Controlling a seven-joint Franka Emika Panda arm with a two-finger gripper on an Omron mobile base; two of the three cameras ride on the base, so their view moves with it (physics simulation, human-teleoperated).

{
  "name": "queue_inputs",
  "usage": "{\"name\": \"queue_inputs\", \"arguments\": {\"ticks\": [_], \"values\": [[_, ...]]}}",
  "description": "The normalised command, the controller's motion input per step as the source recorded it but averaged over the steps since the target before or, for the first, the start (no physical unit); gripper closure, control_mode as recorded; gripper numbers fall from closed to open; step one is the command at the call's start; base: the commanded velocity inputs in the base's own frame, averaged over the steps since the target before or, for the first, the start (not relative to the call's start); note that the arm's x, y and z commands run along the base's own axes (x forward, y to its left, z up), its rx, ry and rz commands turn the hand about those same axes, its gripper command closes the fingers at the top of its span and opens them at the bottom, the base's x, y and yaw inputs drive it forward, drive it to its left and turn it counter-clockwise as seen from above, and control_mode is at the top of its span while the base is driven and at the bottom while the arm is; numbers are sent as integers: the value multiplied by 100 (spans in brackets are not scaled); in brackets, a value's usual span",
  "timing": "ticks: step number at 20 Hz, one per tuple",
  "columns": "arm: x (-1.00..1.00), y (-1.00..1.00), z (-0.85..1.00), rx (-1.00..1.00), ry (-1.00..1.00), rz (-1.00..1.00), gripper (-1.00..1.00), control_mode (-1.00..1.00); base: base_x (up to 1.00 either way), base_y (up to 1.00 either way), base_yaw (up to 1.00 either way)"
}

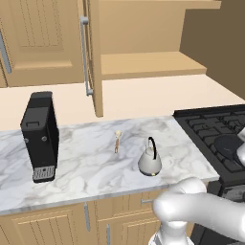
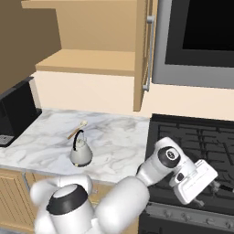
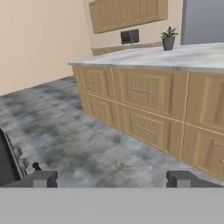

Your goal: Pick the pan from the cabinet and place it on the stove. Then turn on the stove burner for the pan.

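The cabinet [image 1: 143, 62] stands open, its door [image 1: 93, 57] swung out and its shelf [image 2: 87, 61] bare. At the right is the black stove [image 1: 210, 129] with dark grates [image 2: 201, 137]. A round dark shape that looks like the pan [image 1: 228, 145] rests on the grates, partly behind my arm. My gripper [image 2: 209, 194] hangs at the stove's front edge, by the control panel [image 2: 183, 215], pointing away from the stove. In the hand view the gripper [image 3: 113, 179] is open, fingertips [image 3: 43, 179] wide apart with nothing between them. Stove knobs [image 3: 19, 157] show at that view's lower left.
A silver kettle [image 1: 150, 161] and a small wooden utensil [image 1: 116, 141] sit on the marble counter [image 1: 86, 162]. A black coffee machine [image 1: 40, 136] stands at its left. A microwave [image 2: 201, 41] hangs above the stove. The hand view faces open floor and an island of drawers [image 3: 148, 105].
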Motion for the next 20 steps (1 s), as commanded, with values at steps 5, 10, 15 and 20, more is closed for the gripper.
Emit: {"name": "queue_inputs", "arguments": {"ticks": [5,10,15,20], "values": [[-84,43,10,0,-24,0,-100,-100,0,0,0],[-84,43,15,0,-26,0,-100,-100,0,0,0],[-59,52,31,0,-26,0,-100,-100,0,0,0],[-36,47,36,9,-31,1,-100,-100,0,0,0]]}}
